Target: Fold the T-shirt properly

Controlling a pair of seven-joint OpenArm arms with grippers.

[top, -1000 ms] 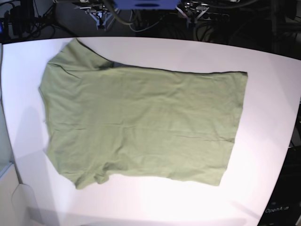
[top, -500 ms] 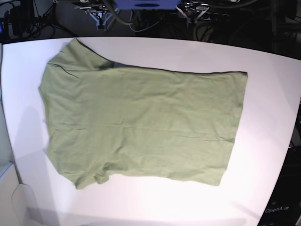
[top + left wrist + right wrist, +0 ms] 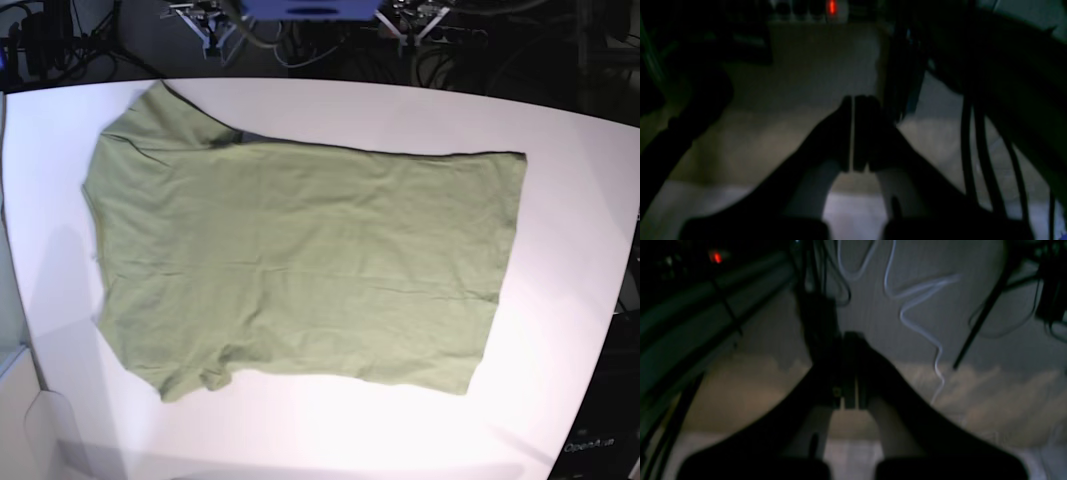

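Only the base view shows the T-shirt (image 3: 300, 265): spread flat on the white bench (image 3: 560, 200), shoulders toward 9 o'clock, hem toward 3, one sleeve at 11, other at 7. No arm over the cloth there.

Wrist views are dim, blurred, and show no shirt; just dark floor w/ cables. Right wrist view has pale looping cables (image 3: 917, 306) at 1 o'clock and a red light (image 3: 716, 256) at 11; left wrist view has a red light (image 3: 831, 6) at 12.

Both arms sit off the bench. Left pincer (image 3: 852, 103) fully closed, fingers together, holding nothing. Right pincer (image 3: 843, 340) likewise closed, empty.
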